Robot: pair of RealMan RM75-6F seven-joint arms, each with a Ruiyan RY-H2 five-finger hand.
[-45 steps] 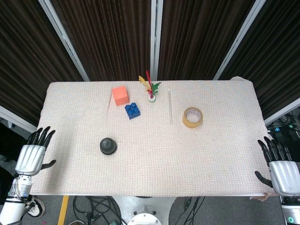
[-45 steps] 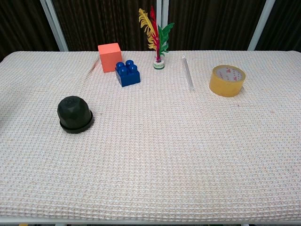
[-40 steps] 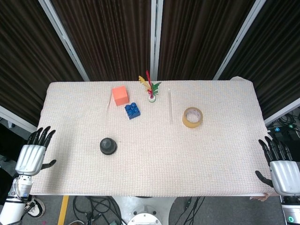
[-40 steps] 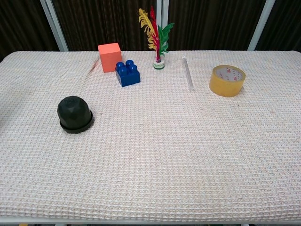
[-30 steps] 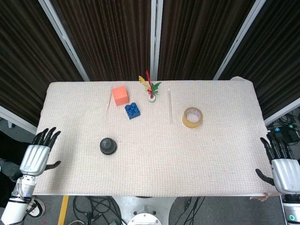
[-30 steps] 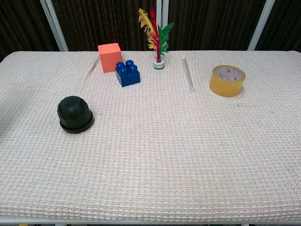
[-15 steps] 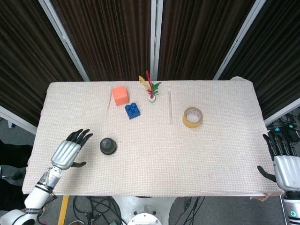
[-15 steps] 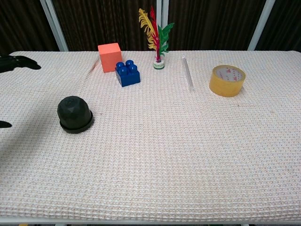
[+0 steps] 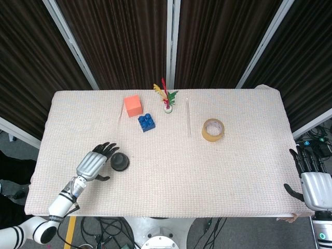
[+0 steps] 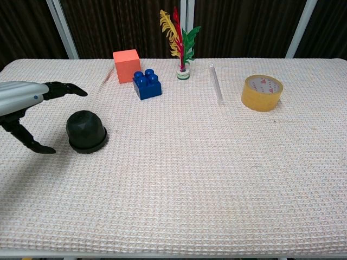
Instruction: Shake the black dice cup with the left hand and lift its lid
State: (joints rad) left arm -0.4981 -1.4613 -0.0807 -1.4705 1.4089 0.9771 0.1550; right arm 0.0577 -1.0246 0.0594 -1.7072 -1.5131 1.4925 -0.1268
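Dark curtains are seen behind the cloth-covered table [image 9: 218, 171]. On its left part, the black dice cup [image 9: 119, 162] is flanked, untouched, by the left hand [image 9: 95, 164], fingers spread. Off the right edge, the right hand [image 9: 313, 182] is held open, empty.

Sitting on the cloth-covered surface [image 10: 217, 179] are one black domed dice cup [image 10: 85, 130], one orange cube [image 10: 126, 65], one blue studded plastic brick [image 10: 147, 84], one feathered shuttlecock [image 10: 180, 40], one clear thin tube [image 10: 216, 83] and one roll of tan tape [image 10: 262, 92].
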